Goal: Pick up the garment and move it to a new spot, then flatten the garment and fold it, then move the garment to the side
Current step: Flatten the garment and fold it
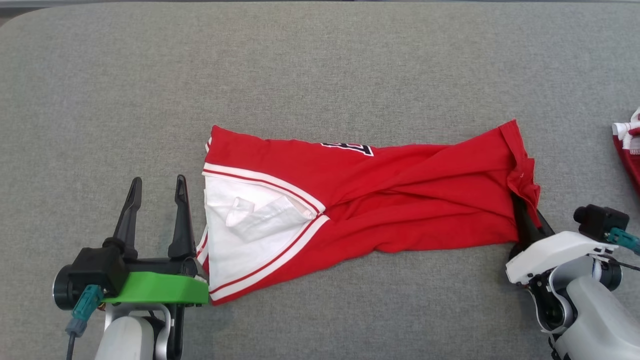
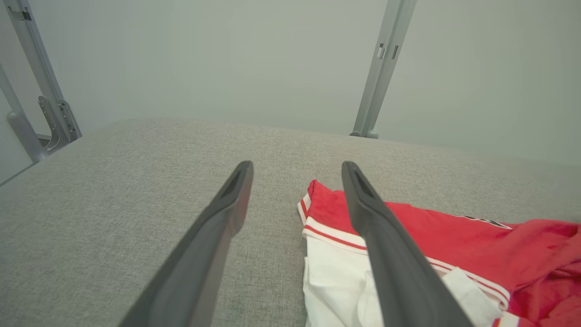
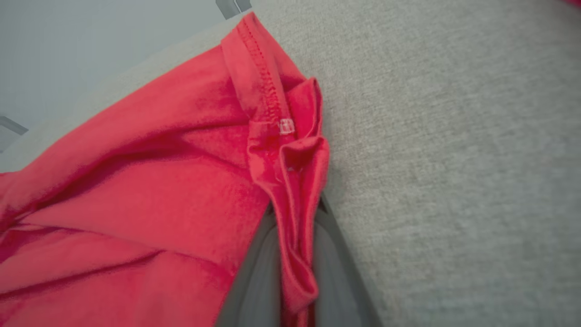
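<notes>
A red-and-white garment (image 1: 380, 200) lies across the middle of the grey table (image 1: 320, 65), its right hem pinched in the right gripper (image 1: 527, 220), while the left gripper (image 1: 158, 184) stands spread wide just beside its left end.

The garment (image 1: 400, 200) lies across the middle of the table (image 1: 320, 65), running left to right. The left claw (image 1: 158, 179) is just beside its left end. The right claw (image 1: 525, 217) is at its right end, with the hem between its fingers. Another cloth (image 1: 631, 150) lies at the table's right edge.

Head view overhead facing down, wrist views low, sharing garment (image 1: 400, 200)
</notes>
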